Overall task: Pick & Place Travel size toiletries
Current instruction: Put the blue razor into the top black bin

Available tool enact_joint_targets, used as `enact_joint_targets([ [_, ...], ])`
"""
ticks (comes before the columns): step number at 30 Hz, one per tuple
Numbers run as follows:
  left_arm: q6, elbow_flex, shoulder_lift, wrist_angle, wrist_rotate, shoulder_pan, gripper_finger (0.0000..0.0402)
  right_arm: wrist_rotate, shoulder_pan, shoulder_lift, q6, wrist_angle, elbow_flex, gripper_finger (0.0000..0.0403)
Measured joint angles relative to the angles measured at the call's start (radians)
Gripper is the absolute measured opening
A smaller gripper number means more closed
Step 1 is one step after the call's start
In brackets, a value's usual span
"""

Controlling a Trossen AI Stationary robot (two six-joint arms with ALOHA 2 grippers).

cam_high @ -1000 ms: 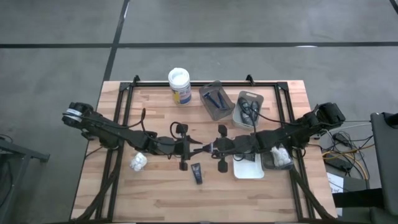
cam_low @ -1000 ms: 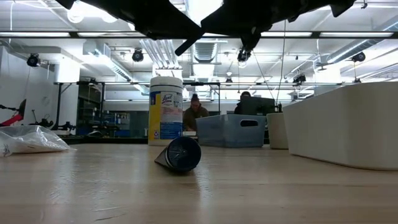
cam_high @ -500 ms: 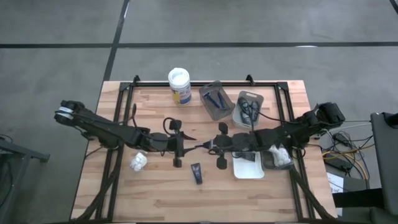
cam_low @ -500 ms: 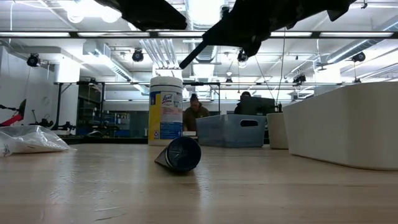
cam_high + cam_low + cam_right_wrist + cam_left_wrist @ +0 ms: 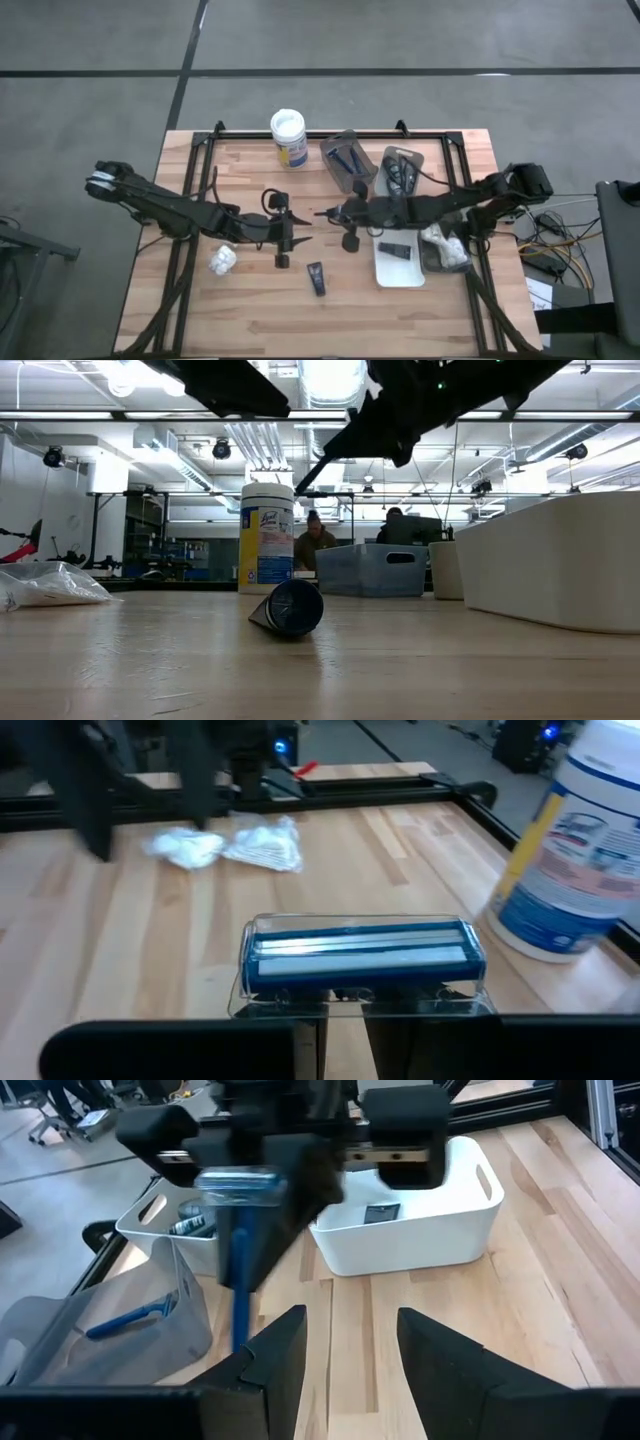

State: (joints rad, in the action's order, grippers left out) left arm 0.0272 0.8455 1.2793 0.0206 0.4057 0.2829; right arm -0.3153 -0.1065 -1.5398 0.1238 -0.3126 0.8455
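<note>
The table [image 5: 250, 300] is pale wooden planks in a black frame, standing on grey concrete floor crossed by dark lines. Past its far edge the low view shows a workshop under strip lights, where two people sit at desks.

Since half a second ago the right tool [image 5: 322, 213] has moved toward the far side, carrying a blue razor [image 5: 362, 958] pinched near its head, handle outward; the left tool [image 5: 302, 239] has hardly moved and hangs over the table's middle, fingers [image 5: 440, 1355] spread and empty.

Counted: one black tube [image 5: 316, 278] lies on the near middle of the table, another sits in the white tray [image 5: 398, 270]. One white packet [image 5: 222, 260] lies at the left, more fill a tray [image 5: 447, 252] at the right. Blue razors [image 5: 347, 160] fill one grey tray, dark items another [image 5: 400, 172]. One white-lidded tub [image 5: 288, 137] stands at the far edge.
</note>
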Motion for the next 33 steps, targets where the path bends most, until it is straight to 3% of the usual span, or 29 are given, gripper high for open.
enact_joint_targets([
  [15,-0.037,0.000,0.000,-0.017,-0.001,0.000,0.0163,-0.001,0.107,0.002,-0.001,0.033,0.000,0.0038],
  [33,-0.059,-0.001,0.001,-0.014,0.000,0.000,0.0163,-0.001,0.194,0.116,-0.004,0.175,-0.008,0.0038],
])
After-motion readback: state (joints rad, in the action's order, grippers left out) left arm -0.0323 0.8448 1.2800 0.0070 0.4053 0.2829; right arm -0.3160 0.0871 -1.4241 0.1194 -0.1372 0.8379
